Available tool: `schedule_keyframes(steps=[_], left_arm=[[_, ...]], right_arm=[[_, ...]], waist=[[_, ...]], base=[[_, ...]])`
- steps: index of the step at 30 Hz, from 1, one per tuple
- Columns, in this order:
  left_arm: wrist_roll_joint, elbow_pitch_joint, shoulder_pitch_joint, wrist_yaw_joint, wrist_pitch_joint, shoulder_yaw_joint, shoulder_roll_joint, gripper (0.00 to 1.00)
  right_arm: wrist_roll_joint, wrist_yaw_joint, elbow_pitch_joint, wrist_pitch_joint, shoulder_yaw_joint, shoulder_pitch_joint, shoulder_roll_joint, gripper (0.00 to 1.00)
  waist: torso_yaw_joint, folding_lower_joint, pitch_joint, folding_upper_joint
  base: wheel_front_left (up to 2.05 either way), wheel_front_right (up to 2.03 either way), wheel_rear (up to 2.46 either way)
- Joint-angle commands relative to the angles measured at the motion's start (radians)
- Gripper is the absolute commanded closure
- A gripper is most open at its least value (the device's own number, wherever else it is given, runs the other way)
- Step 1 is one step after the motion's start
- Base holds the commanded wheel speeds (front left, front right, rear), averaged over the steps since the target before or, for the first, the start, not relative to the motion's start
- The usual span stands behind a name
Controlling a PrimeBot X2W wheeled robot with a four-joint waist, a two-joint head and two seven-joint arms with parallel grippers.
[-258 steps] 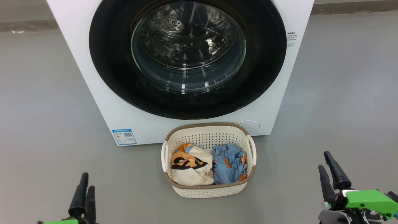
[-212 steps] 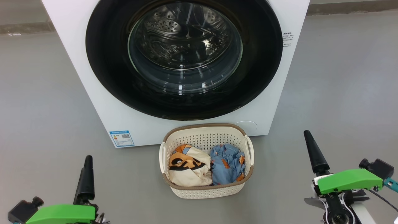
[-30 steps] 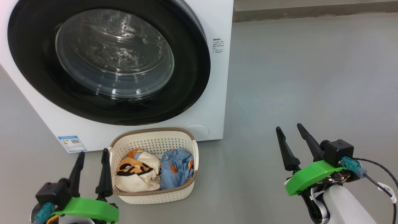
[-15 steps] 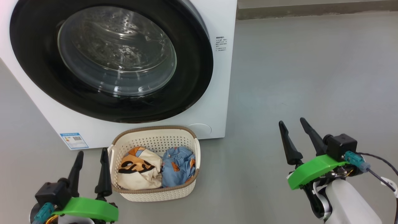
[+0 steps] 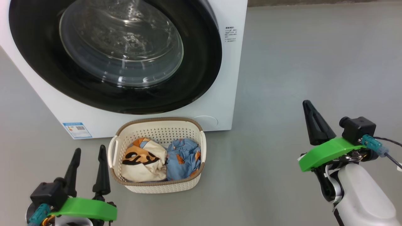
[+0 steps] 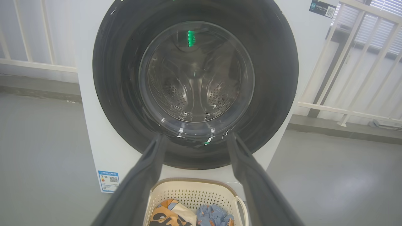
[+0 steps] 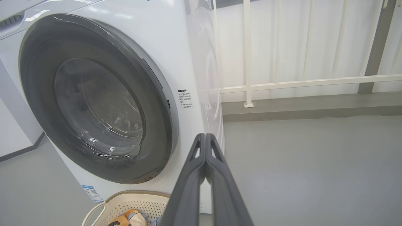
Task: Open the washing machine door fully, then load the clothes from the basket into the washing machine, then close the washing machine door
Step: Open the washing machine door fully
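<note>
The white washing machine [image 5: 230, 78] stands ahead on the left, its round black door [image 5: 201, 62] with the glass bowl window [image 5: 122, 47] closed. On the floor before it sits the cream basket [image 5: 157, 185], holding a cream printed garment [image 5: 143, 160] and a light blue one [image 5: 182, 158]. My left gripper [image 5: 88, 153] is open just left of the basket, empty. My right gripper [image 5: 306, 105] hovers over bare floor well right of the machine, fingers shut together on nothing. In the right wrist view the shut right gripper [image 7: 205, 135] points at the machine's right front corner [image 7: 201, 94].
Grey floor [image 5: 314, 62] spreads open to the right of the machine. A white railing [image 7: 282, 83] with a low kerb runs along behind it. A blue energy sticker [image 5: 77, 129] marks the machine's lower left corner.
My right gripper has shut its fingers and risen a little. The head camera has shifted, so the machine and basket sit further left in view. The left gripper stays open.
</note>
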Motion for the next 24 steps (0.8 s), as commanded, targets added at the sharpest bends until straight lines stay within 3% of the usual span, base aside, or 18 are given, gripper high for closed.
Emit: schedule_keyframes(steps=[1,13,24], left_arm=[[0.008,-0.033,-0.046,-0.007,-0.009,0.038,0.021,0.00],[0.011,-0.060,-0.063,-0.026,-0.009,0.052,0.027,0.00],[0.011,-0.081,-0.091,-0.038,-0.009,0.054,0.032,0.00]], right_arm=[[0.010,0.006,-0.019,-0.012,0.012,-0.039,-0.005,1.00],[0.182,0.006,0.018,-0.012,0.003,-0.166,-0.054,1.00],[0.394,0.006,0.086,0.006,0.071,-0.322,-0.125,1.00]], waist=[[0.008,0.0000,0.014,0.0000],[0.045,0.0000,0.085,0.0000],[0.094,0.0000,0.163,0.0000]], base=[[0.00,0.00,0.00],[0.00,0.00,0.00],[0.00,0.00,0.00]])
